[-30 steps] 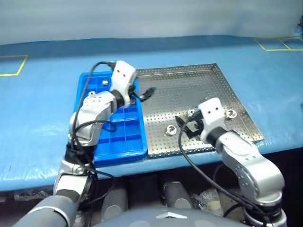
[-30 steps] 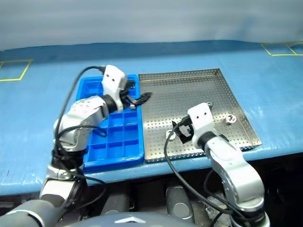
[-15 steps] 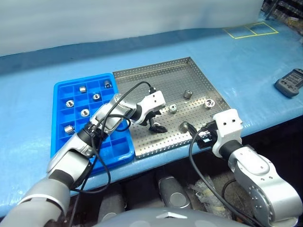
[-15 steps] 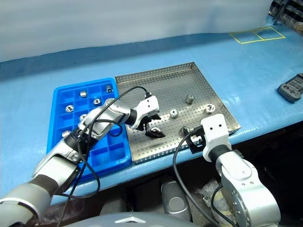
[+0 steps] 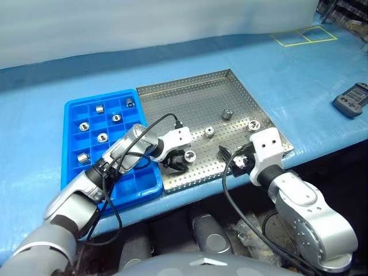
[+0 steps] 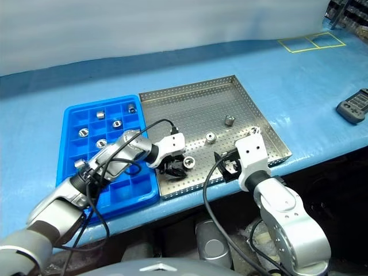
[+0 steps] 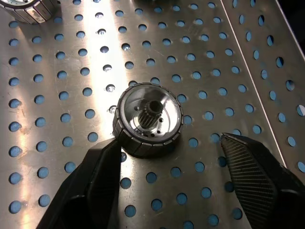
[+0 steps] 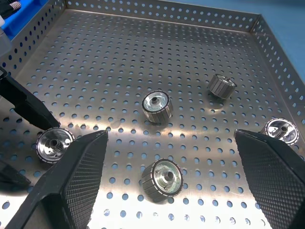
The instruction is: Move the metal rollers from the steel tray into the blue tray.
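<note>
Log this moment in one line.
left hand: astride roller on steel tray, not gripped | right hand: open, empty | blue tray: six rollers

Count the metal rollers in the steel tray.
5 metal rollers in the steel tray: one between the left tool's fingers, one mid-tray, one before the right tool, one farther back, one by the right rim.

Lighting's bright and even, seems to come from overhead. Steel tray (image 7: 200, 52) throws hot white glare streaks just past the left claw (image 7: 178, 176), whose fingers look soft up close. Head views are crisp, shadows faint under the arms.
</note>
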Robot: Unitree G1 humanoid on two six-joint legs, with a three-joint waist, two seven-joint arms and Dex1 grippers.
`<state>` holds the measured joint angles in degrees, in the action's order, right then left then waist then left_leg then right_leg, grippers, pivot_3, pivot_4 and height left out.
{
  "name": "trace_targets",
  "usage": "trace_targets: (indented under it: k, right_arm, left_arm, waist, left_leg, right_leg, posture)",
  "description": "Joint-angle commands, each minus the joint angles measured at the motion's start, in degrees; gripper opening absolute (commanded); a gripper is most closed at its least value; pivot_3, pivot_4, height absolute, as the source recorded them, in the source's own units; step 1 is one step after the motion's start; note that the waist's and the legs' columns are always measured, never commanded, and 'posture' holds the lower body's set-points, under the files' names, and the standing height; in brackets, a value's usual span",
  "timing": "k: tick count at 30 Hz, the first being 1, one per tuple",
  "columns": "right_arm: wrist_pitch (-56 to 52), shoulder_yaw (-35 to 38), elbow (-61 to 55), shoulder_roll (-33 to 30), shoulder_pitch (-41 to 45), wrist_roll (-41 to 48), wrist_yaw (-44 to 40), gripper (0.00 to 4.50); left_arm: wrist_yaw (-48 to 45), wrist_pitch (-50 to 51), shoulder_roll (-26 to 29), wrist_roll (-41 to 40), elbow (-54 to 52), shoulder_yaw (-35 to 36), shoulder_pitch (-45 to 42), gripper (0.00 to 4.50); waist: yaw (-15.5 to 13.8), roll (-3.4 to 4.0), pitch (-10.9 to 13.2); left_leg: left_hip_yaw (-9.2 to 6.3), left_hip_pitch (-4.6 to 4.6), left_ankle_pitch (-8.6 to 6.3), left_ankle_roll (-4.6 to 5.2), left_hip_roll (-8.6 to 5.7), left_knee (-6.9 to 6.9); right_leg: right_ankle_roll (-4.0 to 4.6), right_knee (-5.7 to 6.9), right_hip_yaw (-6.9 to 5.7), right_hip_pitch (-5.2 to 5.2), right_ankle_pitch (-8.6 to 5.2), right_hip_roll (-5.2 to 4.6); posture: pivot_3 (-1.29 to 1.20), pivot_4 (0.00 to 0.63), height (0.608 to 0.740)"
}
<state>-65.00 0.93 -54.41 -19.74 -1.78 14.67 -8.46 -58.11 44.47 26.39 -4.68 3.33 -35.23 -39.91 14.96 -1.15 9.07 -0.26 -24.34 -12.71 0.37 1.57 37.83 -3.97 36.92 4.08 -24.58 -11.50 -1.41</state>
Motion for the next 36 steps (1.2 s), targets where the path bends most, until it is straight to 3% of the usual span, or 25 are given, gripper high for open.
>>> trace_targets:
  k: [1,2,10,15,18,24,36]
  right_arm:
    - [1.49,0.30,-0.65,-0.02,0.68,-0.02,-0.14,4.50]
    - [1.50,0.29,-0.56,-0.03,0.75,0.00,-0.18,4.50]
    - [1.23,-0.02,-0.06,-0.44,1.57,0.20,-0.68,4.50]
    - [1.17,-0.03,0.65,-1.09,2.70,0.47,-1.33,4.50]
    - [1.25,-0.43,1.29,-1.31,3.55,0.39,-1.69,4.50]
    - [1.39,-0.97,2.19,-1.45,4.71,0.43,-2.36,4.50]
    - [1.59,-0.55,2.37,-1.61,5.48,-0.02,-2.45,4.50]
  left_arm:
    - [2.05,0.69,-0.67,0.39,-2.01,1.58,1.80,1.88]
    - [2.72,1.01,-0.94,0.30,-2.30,2.13,2.18,1.71]
    - [6.05,2.92,-0.97,-2.38,-8.32,8.03,5.59,1.71]
    - [3.50,3.21,2.77,-5.85,-16.70,10.63,8.01,1.71]
    - [3.63,3.06,4.31,-5.77,-18.26,10.25,8.39,2.28]
    - [5.10,5.03,2.76,-6.52,-19.01,9.72,8.49,4.14]
    - [11.75,1.76,-5.10,-1.07,-11.87,4.43,4.48,4.14]
  waist:
    - [-0.09,0.00,0.00]
    - [-0.16,0.00,0.00]
    - [-0.34,0.02,-0.01]
    - [-0.64,0.04,0.00]
    - [-1.45,0.04,0.00]
    - [-3.08,0.03,0.00]
    - [-4.82,0.03,0.00]
  left_leg:
    - [0.00,0.01,0.00,0.00,0.01,-0.01]
    - [0.00,0.02,0.00,0.00,0.01,-0.01]
    - [0.01,0.04,0.00,0.00,0.02,0.00]
    - [0.01,0.02,0.00,0.00,0.03,-0.03]
    - [0.02,0.04,0.00,0.00,0.01,-0.01]
    - [0.04,0.01,0.00,0.00,-0.02,0.02]
    - [0.16,0.01,0.01,0.00,-0.03,0.06]
  right_leg:
    - [0.00,0.01,0.00,0.00,0.00,0.01]
    - [0.00,0.02,0.00,0.00,0.00,0.02]
    - [-0.01,0.02,0.02,0.01,0.01,0.02]
    - [-0.13,0.03,0.01,-0.02,0.08,0.03]
    - [-0.04,0.02,0.01,0.01,0.02,0.01]
    - [0.00,-0.02,0.01,0.02,0.00,-0.01]
    - [-0.01,0.01,-0.01,0.03,0.01,0.01]
  posture:
    - [-0.27,0.150,0.740]
    - [-0.27,0.150,0.740]
    - [-0.25,0.150,0.740]
    - [-0.22,0.150,0.740]
    - [-0.21,0.150,0.740]
    - [-0.19,0.150,0.740]
    - [-0.21,0.150,0.740]
